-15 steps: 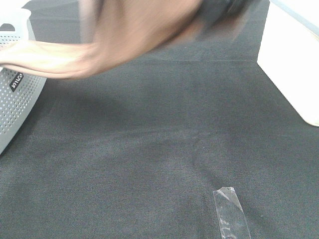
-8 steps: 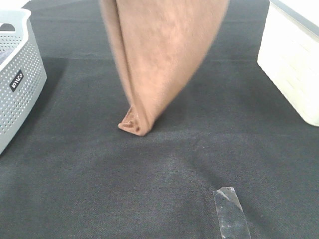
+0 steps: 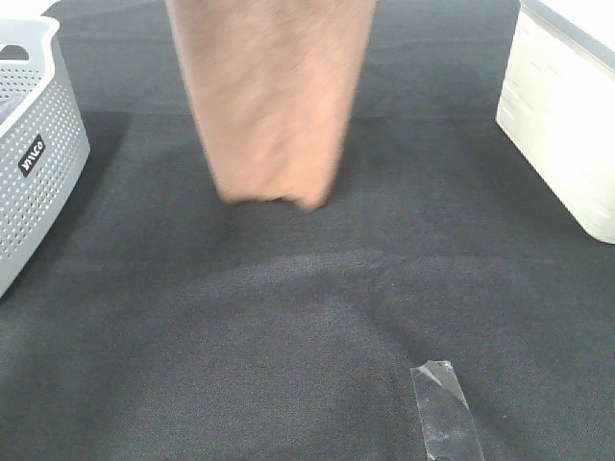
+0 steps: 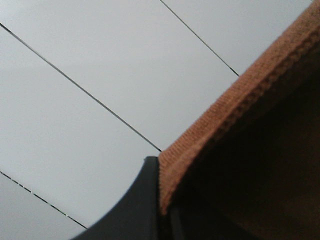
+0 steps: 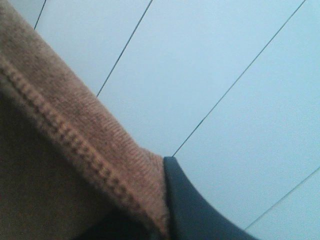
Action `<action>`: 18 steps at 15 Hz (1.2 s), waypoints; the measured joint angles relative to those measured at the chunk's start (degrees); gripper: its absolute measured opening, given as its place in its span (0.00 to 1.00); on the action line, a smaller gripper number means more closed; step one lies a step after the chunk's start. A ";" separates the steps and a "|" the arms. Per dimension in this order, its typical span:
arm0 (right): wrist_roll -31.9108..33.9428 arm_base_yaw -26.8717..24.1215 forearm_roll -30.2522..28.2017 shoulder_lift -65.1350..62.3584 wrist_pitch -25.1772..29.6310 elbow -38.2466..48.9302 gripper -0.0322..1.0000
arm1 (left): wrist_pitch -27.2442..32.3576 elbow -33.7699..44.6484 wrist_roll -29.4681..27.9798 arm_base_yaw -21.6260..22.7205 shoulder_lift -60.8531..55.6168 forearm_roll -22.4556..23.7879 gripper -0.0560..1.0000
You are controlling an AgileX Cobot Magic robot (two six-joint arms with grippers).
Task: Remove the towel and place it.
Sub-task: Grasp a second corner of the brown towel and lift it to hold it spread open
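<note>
1. My left gripper (image 4: 160, 205) is clamped on the stitched edge of the towel (image 4: 240, 140); only one dark finger shows.
2. My right gripper (image 5: 164, 207) pinches another stretch of that edge.
3. From the high camera I see the towel hanging as a blurred column over the middle of the black table cover (image 3: 288, 336).
4. A grey perforated basket (image 3: 38, 163) stands left, a white box (image 3: 562, 125) right, and clear tape (image 3: 444, 408) lies near the front.

Black cloth tabletop (image 3: 288, 327); pale panels (image 4: 100, 55), thin seams.
</note>
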 joint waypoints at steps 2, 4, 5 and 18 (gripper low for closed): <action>1.95 -0.63 -0.11 2.92 -5.16 -2.58 0.03 | -7.73 0.00 -0.23 1.20 3.27 0.06 0.05; 5.04 -2.98 -0.11 7.05 -8.65 -6.59 0.03 | -16.56 0.00 -0.86 1.95 6.36 0.06 0.05; 6.53 -4.07 0.06 8.82 -9.74 -8.65 0.03 | -21.54 0.00 -0.92 2.29 7.96 0.06 0.05; 8.25 -4.58 2.41 16.62 -14.32 -12.26 0.03 | -24.41 -15.53 -1.32 5.44 21.14 0.17 0.05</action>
